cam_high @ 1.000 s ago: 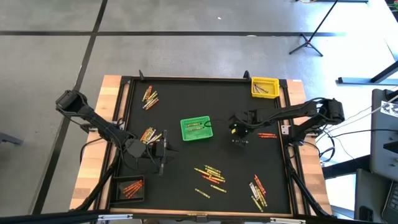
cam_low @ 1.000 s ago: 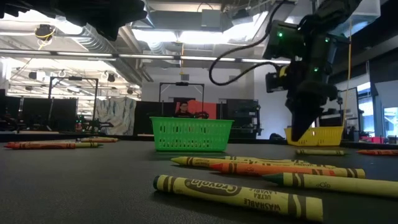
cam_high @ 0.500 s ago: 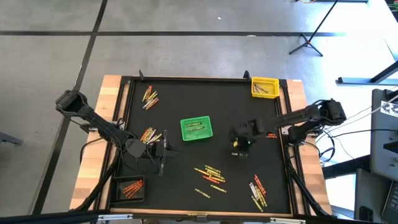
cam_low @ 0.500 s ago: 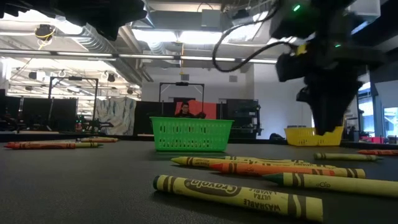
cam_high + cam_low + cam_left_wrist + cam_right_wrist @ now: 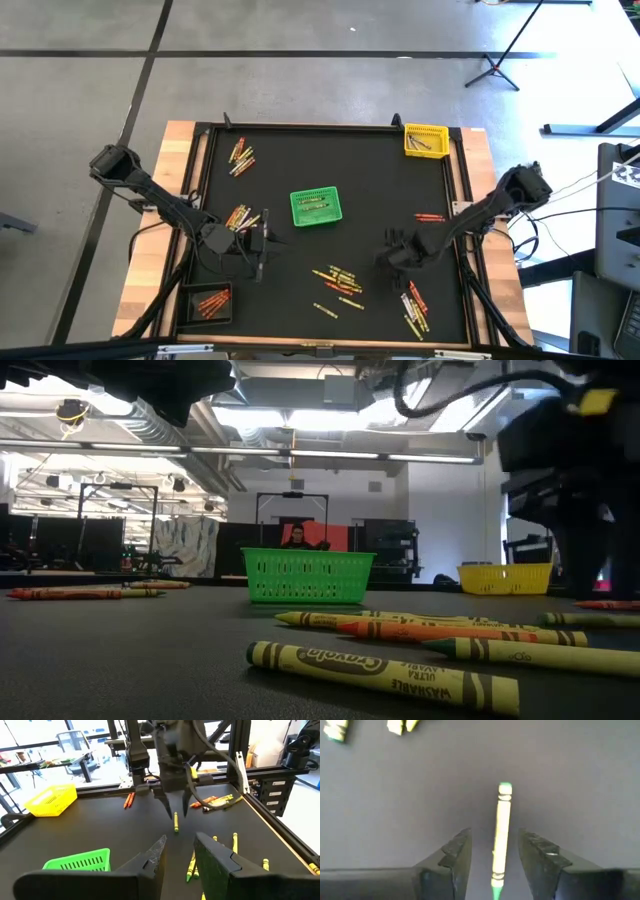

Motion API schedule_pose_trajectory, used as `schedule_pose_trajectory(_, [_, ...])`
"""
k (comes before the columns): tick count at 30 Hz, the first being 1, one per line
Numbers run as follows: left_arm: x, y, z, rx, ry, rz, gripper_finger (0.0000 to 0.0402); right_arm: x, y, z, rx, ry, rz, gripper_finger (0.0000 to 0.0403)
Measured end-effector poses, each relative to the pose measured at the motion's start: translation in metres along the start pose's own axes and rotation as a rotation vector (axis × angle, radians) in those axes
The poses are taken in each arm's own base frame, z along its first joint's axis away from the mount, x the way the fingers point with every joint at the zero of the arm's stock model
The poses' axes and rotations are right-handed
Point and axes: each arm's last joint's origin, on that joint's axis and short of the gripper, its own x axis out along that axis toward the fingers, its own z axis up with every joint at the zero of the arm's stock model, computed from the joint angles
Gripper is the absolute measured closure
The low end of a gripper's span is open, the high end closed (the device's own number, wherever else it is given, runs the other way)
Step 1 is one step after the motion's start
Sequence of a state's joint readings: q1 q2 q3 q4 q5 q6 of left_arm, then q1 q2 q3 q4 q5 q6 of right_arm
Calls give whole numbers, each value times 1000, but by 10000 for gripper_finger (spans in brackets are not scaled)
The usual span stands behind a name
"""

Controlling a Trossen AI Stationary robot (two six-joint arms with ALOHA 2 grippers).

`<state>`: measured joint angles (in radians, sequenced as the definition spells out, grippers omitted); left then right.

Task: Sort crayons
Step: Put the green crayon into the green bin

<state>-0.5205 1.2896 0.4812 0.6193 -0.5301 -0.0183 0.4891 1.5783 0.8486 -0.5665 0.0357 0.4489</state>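
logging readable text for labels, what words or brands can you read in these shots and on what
"Crayola": on the wrapper of the nearest yellow crayon in the low view.
"ULTRA WASHABLE": smaller print under it on the same wrapper, only just legible.
Wrappers of the orange crayon and green crayon behind it: print too small to read.
Green basket, yellow basket: no text seen.
High and wrist views: nothing readable.

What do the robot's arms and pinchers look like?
Both arms are dark, thin and jointed, with black cables running along them. The left gripper ends in two flat, dark, wedge-shaped fingers. The right gripper has the same two dark fingers. Seen from the left wrist, a yellow cable loops near the right arm's wrist.
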Motion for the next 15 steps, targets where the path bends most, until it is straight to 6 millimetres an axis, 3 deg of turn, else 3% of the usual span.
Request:
schedule_pose_trajectory(7, [0, 0, 0, 0, 0, 0, 315, 18, 2, -1, -19, 35, -54, 286])
schedule_pose_trajectory(15, [0, 0, 0, -1, -1, 0, 315, 21, 2, 0, -44, 34, -65, 384])
